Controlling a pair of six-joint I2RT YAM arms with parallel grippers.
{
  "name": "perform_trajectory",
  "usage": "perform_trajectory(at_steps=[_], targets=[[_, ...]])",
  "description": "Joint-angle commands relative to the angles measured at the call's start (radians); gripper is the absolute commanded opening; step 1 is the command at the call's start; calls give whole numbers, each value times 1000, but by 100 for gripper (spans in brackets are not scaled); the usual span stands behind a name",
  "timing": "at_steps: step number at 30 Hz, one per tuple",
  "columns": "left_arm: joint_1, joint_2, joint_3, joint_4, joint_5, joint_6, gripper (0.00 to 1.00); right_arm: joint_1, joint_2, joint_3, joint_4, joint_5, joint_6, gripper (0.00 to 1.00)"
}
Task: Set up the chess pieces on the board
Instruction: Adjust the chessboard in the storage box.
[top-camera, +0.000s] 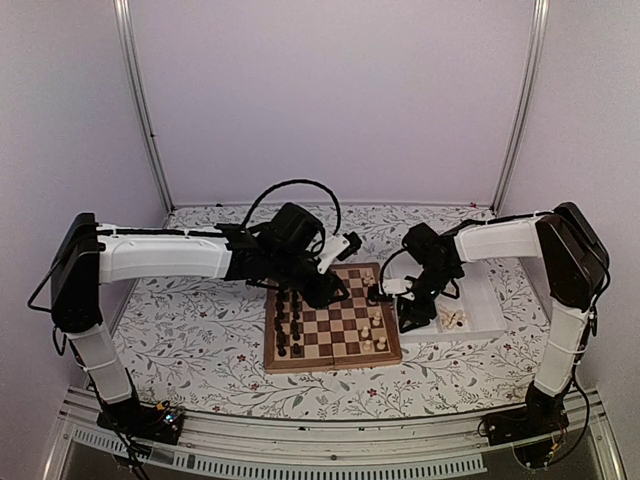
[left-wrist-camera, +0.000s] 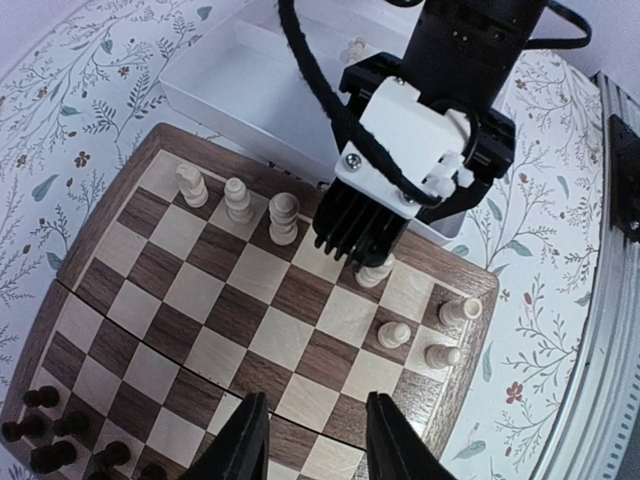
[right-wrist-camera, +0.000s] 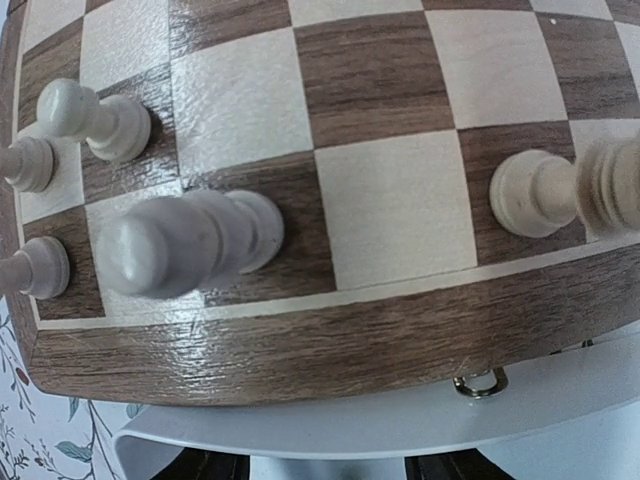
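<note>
The board lies mid-table. Several cream chess pieces stand along its right side, and more lie in the white tray. My left gripper hovers over the board; in its wrist view it is open and empty. My right gripper is at the board's right edge. In the left wrist view its wrist camera is right above a cream piece. In its own view it is open with nothing between the jaws, and a tall cream piece stands close ahead.
Dark pieces fill the board's left side, seen also in the left wrist view. The white tray's wall touches the board's right edge. A metal clasp sits on the board's rim. The floral cloth covers the table.
</note>
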Motion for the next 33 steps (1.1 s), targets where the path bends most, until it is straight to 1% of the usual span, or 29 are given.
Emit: perform_trajectory(at_steps=[1,10,17,24,33], targets=[[15,20,23,15,22,1,36,-24,-13,-24,25,77,29,54],[15,7,6,16,23,-2,36,-122,-51,-28,-32,124,-12,53],[15,4,1,19,29,-10,36,-124,-49,-23,-60,111,-32,47],[14,-12,-18,24,28,-14,36,-125,-70,-57,-59,173,-6,49],[13,-9,-23,28,31,-11,36,-124,-98,-47,-74,306,61,49]])
